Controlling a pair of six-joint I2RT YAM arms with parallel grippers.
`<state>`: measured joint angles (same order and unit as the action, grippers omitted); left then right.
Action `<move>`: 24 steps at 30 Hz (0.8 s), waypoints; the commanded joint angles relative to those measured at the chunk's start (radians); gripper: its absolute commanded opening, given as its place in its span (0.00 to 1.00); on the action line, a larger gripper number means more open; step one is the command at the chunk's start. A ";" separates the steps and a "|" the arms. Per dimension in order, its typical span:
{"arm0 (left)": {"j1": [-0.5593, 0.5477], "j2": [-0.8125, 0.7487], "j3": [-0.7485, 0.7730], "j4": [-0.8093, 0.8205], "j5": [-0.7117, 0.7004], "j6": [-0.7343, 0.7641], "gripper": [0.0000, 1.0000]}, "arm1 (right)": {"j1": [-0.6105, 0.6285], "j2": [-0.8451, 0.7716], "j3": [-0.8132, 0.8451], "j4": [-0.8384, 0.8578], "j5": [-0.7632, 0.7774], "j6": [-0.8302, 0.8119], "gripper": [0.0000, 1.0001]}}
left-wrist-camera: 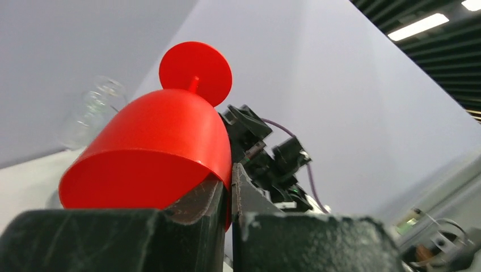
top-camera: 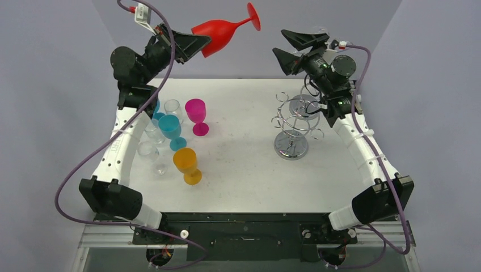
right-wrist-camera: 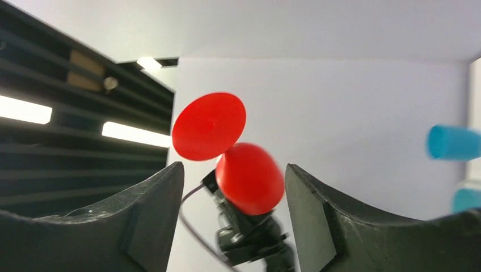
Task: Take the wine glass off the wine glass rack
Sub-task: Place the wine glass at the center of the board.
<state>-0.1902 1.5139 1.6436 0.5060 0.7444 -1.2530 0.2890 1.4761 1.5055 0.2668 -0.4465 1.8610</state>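
In the top view, the left jaws are clenched on the bowl rim of the red wine glass (top-camera: 218,35). The glass lies almost sideways high above the tabletop (top-camera: 244,158), with its stem and foot pointing away from those jaws toward the right jaws. The right jaws are released and hold nothing, and they face the foot across an open gap. The wine glass rack (top-camera: 292,122) stands on the tabletop below the right jaws, well apart from the red glass. Below the left jaws stand a magenta glass (top-camera: 196,115), a teal glass (top-camera: 171,130), an orange glass (top-camera: 188,165) and some clear glasses (top-camera: 148,150).

In the left wrist view, the red wine glass (left-wrist-camera: 153,153) fills the space just ahead of the jaws. The two fingers are pressed together on the bowl's wall at its rim, and the round foot sits at the far end. To the left of the jaws there is a pale blur, which may be a clear glass; we cannot tell for sure.

In the right wrist view, the jaws stand wide apart. The red wine glass (right-wrist-camera: 238,164) shows in the gap between them, foot toward us, and touches neither finger. To the right of the jaws, at the frame's edge, are two blue-green shapes (right-wrist-camera: 451,141) too blurred to name.
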 commanded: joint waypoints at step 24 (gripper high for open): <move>0.037 0.458 0.867 -1.604 -0.718 0.871 0.00 | -0.123 -0.192 0.258 -0.838 0.307 -0.873 0.68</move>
<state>-0.1596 1.9408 2.4691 -1.0245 0.1005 -0.4671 0.1596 1.3220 1.7817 -0.5533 -0.1673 1.0534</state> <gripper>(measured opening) 0.010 0.676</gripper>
